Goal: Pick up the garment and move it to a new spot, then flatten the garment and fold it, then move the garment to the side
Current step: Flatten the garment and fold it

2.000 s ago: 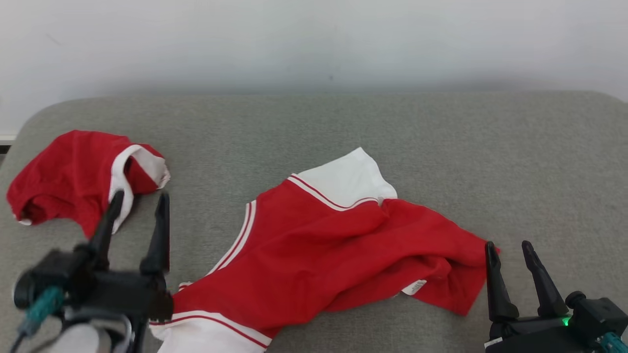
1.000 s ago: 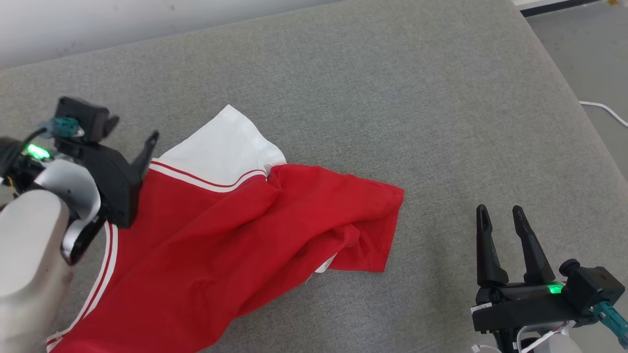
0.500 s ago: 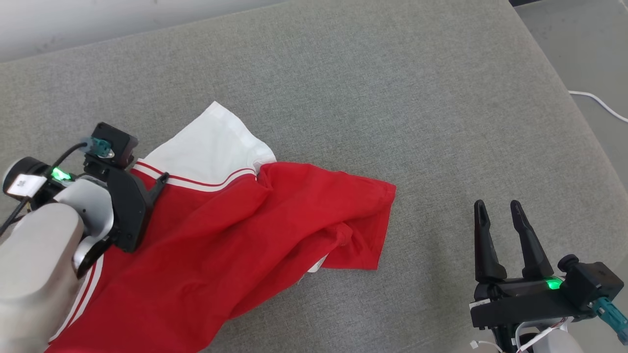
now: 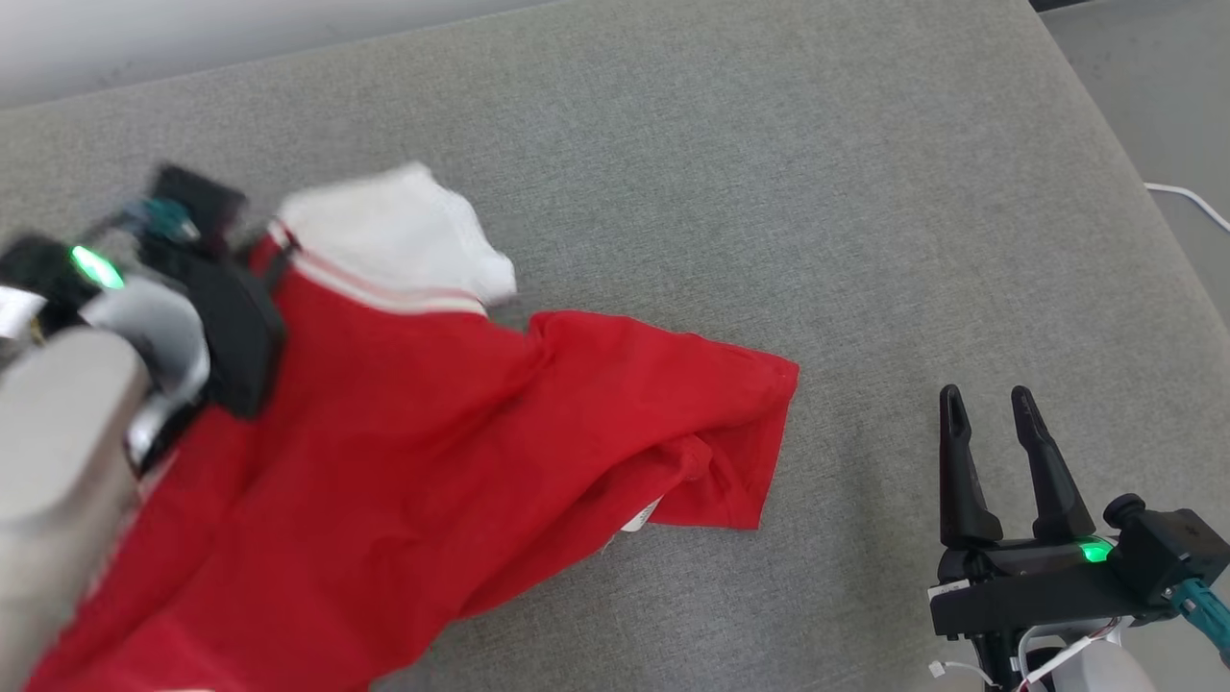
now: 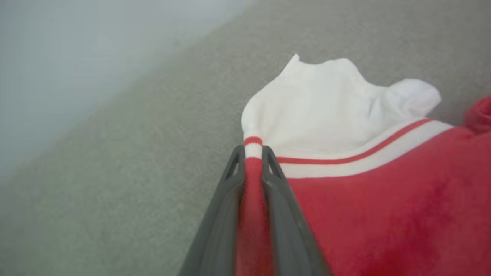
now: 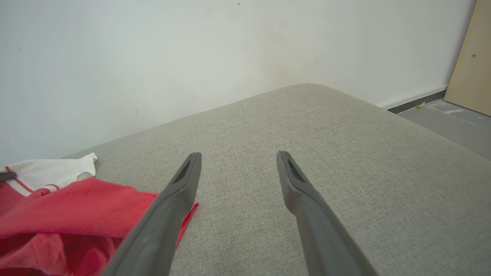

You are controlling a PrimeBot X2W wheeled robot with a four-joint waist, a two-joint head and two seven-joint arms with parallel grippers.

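Lying limp toward the grey cushion's (image 4: 769, 192) near left edge, the red-and-white T-shirt (image 4: 461, 432) looks light and floppy, best taken at a seam, as the left gripper (image 5: 253, 150) pinches its striped sleeve band; the right gripper (image 4: 986, 396) gapes empty.

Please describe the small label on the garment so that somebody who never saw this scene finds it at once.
Start from the wide grey cushion and find the red garment lying on it. Follow the garment's near edge to the folded red corner; the label peeks out beneath it. It is a tiny white scrap, much smaller than the white sleeve at the far side.
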